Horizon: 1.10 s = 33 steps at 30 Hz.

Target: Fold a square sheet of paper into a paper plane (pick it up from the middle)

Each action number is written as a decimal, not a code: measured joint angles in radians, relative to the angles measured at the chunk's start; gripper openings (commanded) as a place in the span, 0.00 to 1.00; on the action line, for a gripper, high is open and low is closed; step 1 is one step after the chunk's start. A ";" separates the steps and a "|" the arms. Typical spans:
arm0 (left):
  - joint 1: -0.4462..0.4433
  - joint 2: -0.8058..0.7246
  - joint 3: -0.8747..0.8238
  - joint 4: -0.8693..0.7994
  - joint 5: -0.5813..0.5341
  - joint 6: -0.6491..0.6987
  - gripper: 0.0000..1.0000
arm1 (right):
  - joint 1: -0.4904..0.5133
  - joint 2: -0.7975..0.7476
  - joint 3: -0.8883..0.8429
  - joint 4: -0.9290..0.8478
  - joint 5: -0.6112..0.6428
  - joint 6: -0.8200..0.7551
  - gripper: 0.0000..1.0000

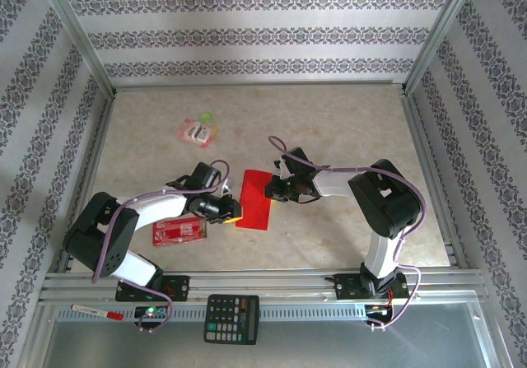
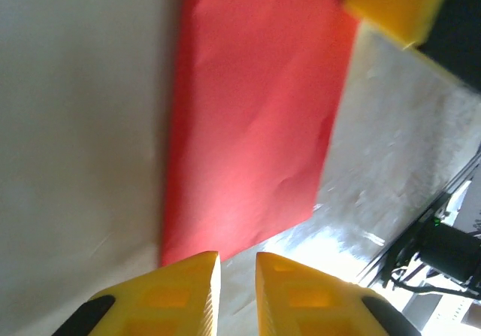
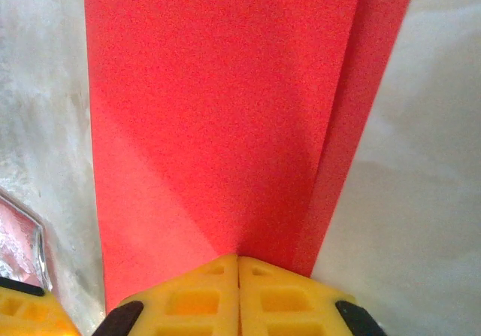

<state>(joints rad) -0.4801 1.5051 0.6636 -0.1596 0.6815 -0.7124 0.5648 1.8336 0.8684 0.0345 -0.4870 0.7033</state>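
Your table (image 1: 346, 129) leaves plenty of bare surface, and the square sheet of paper (image 1: 255, 197) lies near its middle, between the two arms, where both can reach it. It reads as a tall rectangle rather than a square. The right wrist view shows an upper layer lying over a lower one, with a strip of the lower layer peeking out along one side. From that I judge the first half-fold is made but not squared (the edges do not line up). Your right gripper (image 3: 238, 272) has its jaws pressed together at the sheet's near edge, and the paper's shading runs in toward the tips. That suggests it is holding the folded sheet still. Your left gripper (image 2: 237, 276) sits at the opposite edge with only a slim gap between its fingers and nothing in it, bare table showing through. It looks poised to pin or crease that side. The red printed packet (image 1: 179, 230) lies beside the left arm, apart from the sheet, so keep it out of the fold.
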 measured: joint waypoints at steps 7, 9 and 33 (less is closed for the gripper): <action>0.055 0.211 0.187 0.053 -0.006 0.023 0.19 | 0.000 0.000 -0.001 0.001 0.000 0.000 0.07; 0.069 0.261 0.206 0.055 -0.011 0.037 0.19 | 0.000 0.000 -0.001 0.001 0.000 0.000 0.07; 0.135 0.450 0.418 0.090 0.001 0.058 0.21 | 0.000 0.002 0.001 0.003 0.000 0.000 0.06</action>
<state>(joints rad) -0.3450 1.9553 1.0817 -0.0700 0.6823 -0.6544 0.5648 1.8355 0.8696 0.0380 -0.4870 0.7029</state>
